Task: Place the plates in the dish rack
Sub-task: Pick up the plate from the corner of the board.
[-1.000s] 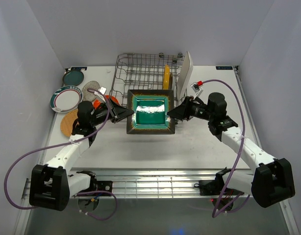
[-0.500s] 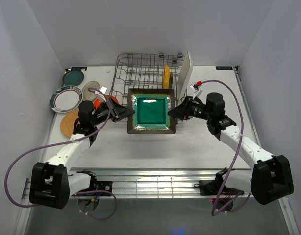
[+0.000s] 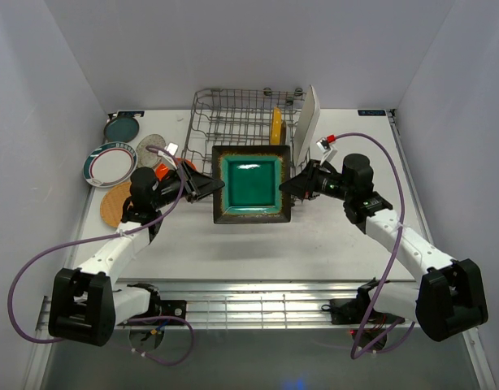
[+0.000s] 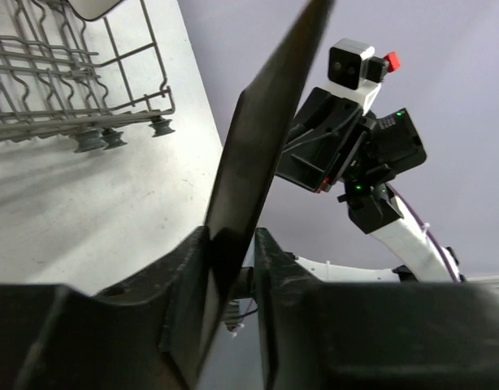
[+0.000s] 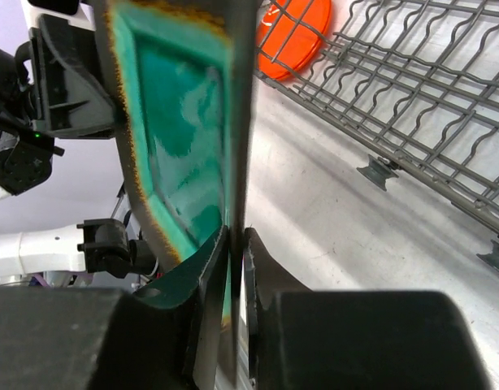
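Left hand (image 3: 215, 187) and right hand (image 3: 284, 188) clamp opposite edges of the square plate (image 3: 251, 183) before the dish rack (image 3: 233, 107), which holds a yellow plate (image 3: 276, 127) and a white plate (image 3: 306, 122).

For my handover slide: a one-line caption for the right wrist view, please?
Right gripper clamps the green-centred square plate by its edge, with the orange plate and wire dish rack beyond.

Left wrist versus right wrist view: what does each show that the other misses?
Left wrist only: the square plate's dark underside, the right arm, a white plate in the dish rack. Right wrist only: that plate's teal face, an orange plate beyond the rack wires, the left arm. Both: the square plate edge-on, and the dish rack.
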`<state>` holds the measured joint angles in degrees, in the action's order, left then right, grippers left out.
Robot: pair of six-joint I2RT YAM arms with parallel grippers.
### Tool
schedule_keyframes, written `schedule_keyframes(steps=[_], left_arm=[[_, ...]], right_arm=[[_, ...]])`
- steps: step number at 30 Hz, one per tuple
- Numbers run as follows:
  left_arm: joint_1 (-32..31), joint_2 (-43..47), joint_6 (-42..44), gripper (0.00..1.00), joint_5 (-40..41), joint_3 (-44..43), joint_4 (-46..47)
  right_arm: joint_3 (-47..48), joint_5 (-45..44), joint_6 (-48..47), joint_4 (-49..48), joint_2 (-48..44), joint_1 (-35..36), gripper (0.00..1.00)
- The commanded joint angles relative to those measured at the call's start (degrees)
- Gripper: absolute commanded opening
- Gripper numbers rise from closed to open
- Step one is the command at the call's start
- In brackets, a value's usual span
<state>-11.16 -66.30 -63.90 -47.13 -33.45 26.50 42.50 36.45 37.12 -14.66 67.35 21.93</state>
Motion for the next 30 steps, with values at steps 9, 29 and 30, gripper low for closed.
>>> schedule_keyframes(steps=[9, 29, 30], left_arm=[[-0.71, 1.79, -2.55, 0.52, -1.73, -1.09, 6.98], [-0.71, -0.32, -1.58, 0.61, -1.12, -0.03, 6.98], [-0.62, -0.67, -1.58, 0.62, -1.20, -0.03, 6.98]], right_arm=[[-0.05, 0.47, -0.83, -3.27, -2.31, 0.57, 0.08], [-2.95, 1.96, 2.69, -9.07, -4.86, -0.05, 0.08], [-3.04, 2.14, 2.78, -9.60, -5.04, -0.14, 0.08]])
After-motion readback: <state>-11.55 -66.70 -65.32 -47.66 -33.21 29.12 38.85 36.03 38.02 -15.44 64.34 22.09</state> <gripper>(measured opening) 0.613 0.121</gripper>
